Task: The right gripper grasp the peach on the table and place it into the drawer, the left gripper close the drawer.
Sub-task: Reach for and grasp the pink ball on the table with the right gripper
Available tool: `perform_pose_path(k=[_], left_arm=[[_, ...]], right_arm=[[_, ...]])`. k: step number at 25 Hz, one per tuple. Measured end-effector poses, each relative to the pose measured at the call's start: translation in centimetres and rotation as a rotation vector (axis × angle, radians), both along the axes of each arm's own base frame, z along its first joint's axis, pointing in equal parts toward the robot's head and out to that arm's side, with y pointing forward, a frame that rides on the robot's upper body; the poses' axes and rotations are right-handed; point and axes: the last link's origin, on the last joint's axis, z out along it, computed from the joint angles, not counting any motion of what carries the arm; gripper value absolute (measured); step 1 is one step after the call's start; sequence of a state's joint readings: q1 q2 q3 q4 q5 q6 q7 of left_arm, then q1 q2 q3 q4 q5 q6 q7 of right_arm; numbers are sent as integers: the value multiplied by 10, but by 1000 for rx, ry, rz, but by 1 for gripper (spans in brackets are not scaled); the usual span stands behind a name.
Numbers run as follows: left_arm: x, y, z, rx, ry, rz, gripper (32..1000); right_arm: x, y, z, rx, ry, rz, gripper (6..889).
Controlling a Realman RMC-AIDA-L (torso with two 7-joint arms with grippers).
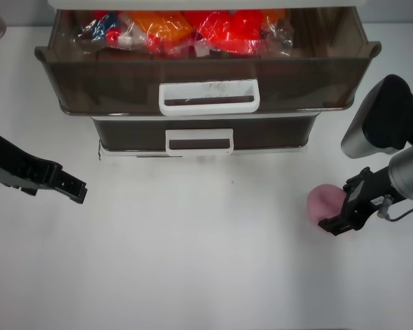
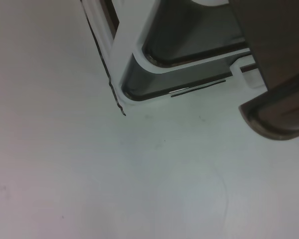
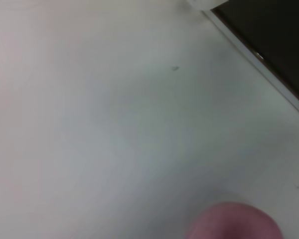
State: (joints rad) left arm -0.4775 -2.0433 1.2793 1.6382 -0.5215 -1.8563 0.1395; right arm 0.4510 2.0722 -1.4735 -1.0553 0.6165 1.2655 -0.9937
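Note:
The pink peach (image 1: 322,202) rests on the white table (image 1: 193,261) at the right, in front of the cabinet. My right gripper (image 1: 341,205) is open at the peach's right side, one black finger (image 1: 351,185) at its far edge and the other at its near edge. In the right wrist view the peach (image 3: 234,225) peeks in at the frame's bottom edge. The smoky-brown drawer (image 1: 206,75) stands pulled out, its smudged white handle (image 1: 208,97) facing me. My left gripper (image 1: 74,190) hovers well above the table at the left, well in front of the drawer's left corner (image 2: 274,119).
Red and orange plastic-wrapped items (image 1: 193,31) fill the back of the open drawer. Below it a second brown drawer (image 1: 199,137) with a cleaner handle is closed. The cabinet's white base (image 2: 124,74) meets the table at the left.

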Motion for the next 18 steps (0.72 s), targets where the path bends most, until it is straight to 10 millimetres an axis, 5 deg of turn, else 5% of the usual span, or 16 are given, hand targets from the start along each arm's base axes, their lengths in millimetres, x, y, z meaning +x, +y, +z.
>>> perform_pose_path(k=[7, 10, 18], left_arm=[[0, 0, 0, 1, -1, -1, 859], [0, 0, 0, 0, -2, 0, 859], [0, 0, 0, -1, -1, -3, 859]], right_arm=[[1, 1, 2, 11, -1, -13, 698], [1, 1, 2, 9, -3, -12, 471], [1, 0, 1, 1, -8, -6, 230]])
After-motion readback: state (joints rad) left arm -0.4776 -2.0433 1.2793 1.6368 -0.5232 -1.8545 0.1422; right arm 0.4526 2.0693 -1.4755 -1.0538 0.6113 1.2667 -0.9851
